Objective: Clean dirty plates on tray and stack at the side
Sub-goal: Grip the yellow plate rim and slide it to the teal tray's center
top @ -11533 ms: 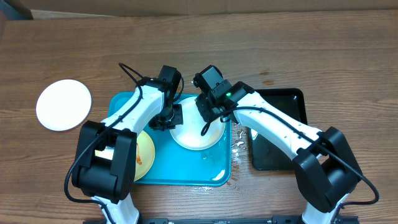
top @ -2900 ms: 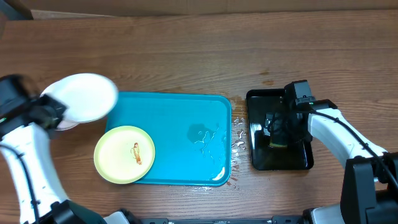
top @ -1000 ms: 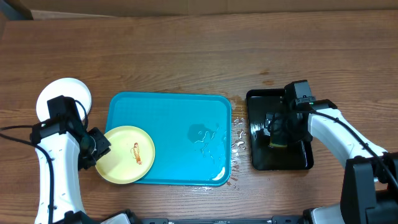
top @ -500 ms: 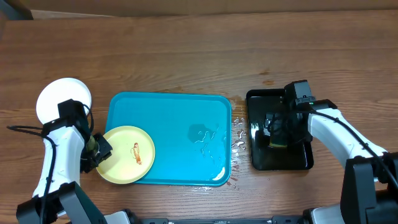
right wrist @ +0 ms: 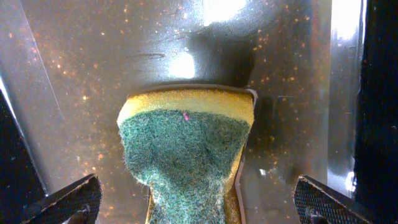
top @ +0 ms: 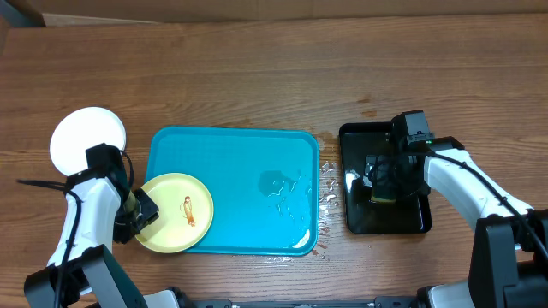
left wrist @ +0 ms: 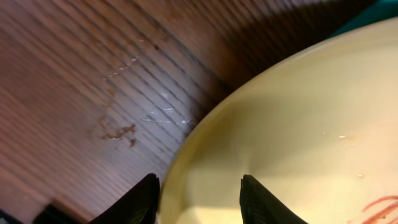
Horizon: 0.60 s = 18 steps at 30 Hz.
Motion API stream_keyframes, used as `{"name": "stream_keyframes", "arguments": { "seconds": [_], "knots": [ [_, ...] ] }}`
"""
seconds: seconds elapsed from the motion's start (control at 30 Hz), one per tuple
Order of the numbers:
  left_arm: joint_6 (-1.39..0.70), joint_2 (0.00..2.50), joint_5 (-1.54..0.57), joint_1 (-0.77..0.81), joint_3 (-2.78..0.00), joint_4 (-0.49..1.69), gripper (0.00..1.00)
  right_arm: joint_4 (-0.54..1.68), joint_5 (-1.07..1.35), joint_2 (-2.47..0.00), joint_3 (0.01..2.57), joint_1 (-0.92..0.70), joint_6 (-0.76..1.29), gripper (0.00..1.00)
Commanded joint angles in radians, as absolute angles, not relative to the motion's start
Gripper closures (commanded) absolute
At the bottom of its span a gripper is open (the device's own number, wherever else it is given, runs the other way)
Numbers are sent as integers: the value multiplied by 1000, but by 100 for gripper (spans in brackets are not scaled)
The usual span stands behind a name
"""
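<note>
A pale yellow plate (top: 175, 214) with a brown smear lies on the front left corner of the cyan tray (top: 231, 154), overhanging its edge. A white plate (top: 81, 141) rests on the table to the left of the tray. My left gripper (top: 137, 214) is at the yellow plate's left rim. In the left wrist view the left gripper (left wrist: 199, 205) stands open, straddling the plate's rim (left wrist: 186, 162), one finger over wood and one over the plate. My right gripper (right wrist: 199, 202) hangs wide open around a green and yellow sponge (right wrist: 186, 149), touching nothing.
The sponge lies in a glossy black tray (top: 385, 221) at the right, with the right arm over it. Water puddles sit on the cyan tray (top: 282, 184) and on the wood between the two trays (top: 328, 184). A cable trails off the left arm.
My left gripper has moved left to the yellow plate's left rim and its jaws have widened a little. The right arm has moved over to the sponge.
</note>
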<state>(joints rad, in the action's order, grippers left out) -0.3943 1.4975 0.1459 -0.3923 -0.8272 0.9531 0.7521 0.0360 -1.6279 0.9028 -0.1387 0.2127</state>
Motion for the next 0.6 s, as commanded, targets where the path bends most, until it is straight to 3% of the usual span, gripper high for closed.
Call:
{"name": "stream_keyframes", "arguments": {
  "seconds": [0.0, 0.3, 0.57],
  "knots": [
    [-410, 1507, 69, -392, -792, 923, 57, 748, 27, -1614, 898, -136, 216, 0],
    [-199, 1507, -318, -389, -783, 868, 56, 748, 27, -1614, 898, -136, 217, 0],
    [-202, 1507, -386, -290, -754, 776, 50, 748, 27, -1614, 898, -136, 217, 0]
  ]
}}
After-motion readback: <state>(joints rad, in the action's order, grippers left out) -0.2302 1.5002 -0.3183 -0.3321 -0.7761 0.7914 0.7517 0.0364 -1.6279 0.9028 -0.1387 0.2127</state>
